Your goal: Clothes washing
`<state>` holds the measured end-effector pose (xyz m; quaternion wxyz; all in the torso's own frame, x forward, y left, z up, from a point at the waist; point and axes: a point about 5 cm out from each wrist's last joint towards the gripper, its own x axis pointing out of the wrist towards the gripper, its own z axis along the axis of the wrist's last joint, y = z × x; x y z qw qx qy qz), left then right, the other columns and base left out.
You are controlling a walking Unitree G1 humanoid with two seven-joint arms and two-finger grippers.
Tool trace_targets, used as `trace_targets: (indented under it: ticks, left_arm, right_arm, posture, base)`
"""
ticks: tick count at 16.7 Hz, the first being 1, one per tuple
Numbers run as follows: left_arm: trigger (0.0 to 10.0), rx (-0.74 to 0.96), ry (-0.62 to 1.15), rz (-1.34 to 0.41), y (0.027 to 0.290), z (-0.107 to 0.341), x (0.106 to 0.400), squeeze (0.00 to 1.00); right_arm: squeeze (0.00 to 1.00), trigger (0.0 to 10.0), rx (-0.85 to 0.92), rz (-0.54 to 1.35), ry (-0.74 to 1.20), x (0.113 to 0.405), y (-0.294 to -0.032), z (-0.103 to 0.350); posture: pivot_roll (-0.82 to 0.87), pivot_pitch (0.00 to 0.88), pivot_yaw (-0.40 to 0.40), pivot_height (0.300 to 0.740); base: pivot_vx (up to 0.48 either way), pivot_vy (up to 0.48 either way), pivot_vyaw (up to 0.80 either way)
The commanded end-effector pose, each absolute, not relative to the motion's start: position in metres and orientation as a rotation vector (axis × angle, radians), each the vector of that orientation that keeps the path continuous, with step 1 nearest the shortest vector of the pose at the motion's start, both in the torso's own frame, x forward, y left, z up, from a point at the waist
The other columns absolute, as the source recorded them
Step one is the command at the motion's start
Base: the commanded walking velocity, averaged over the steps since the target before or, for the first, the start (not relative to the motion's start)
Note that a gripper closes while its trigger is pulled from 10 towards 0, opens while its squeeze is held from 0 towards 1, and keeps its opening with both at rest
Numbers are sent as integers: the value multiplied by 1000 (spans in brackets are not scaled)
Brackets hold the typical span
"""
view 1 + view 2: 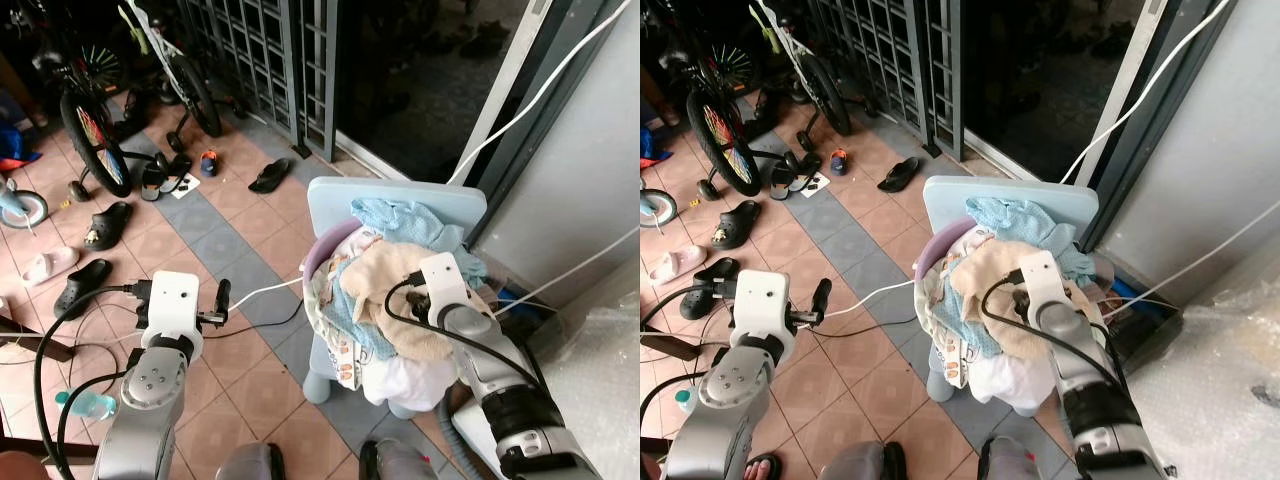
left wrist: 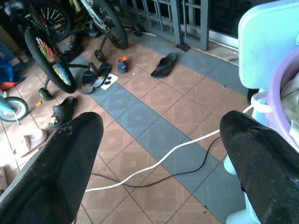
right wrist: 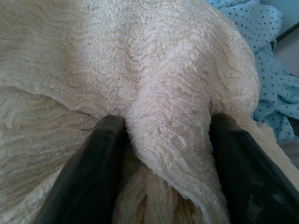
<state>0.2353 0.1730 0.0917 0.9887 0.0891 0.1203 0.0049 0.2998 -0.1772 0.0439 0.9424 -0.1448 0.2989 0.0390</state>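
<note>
The right gripper (image 3: 166, 140) is pressing its spread fingers (image 3: 86, 172) into the cream towel (image 3: 140, 70) atop the laundry basket (image 1: 322, 250) on the stool (image 1: 400, 200), a fold bulging between them, not yet pinched. The left gripper (image 2: 161, 154) is hanging open over the floor, farther away.

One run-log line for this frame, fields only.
phase: grabbing laundry | right gripper: fingers pressed into cream towel, fold between them | left gripper: open over floor | basket: heaped, on blue chair

A laundry basket (image 1: 318, 262) sits on a chair (image 1: 400, 197); bicycles (image 1: 95, 125) and sandals (image 1: 105, 224) lie at ten o'clock.
</note>
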Motion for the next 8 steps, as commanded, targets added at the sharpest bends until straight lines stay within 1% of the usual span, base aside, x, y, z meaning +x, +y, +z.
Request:
trace_targets:
  ticks: [1,3,8]
  left_arm:
    - [10000,189,256,25,175,89,235,0]
    - [10000,190,257,35,175,88,237,0]
    - [10000,187,253,49,172,86,243,0]
  right_arm:
    - [0,0,-279,80,660,291,-181,36]
    - [0,0,-266,103,670,286,-179,34]
    - [0,0,-241,110,636,291,-178,40]
  posture:
    - [-7,144,40,740]
    - [-13,136,31,740]
    - [-31,114,21,740]
  base:
    - [0,0,0]
    - [0,0,0]
    - [0,0,0]
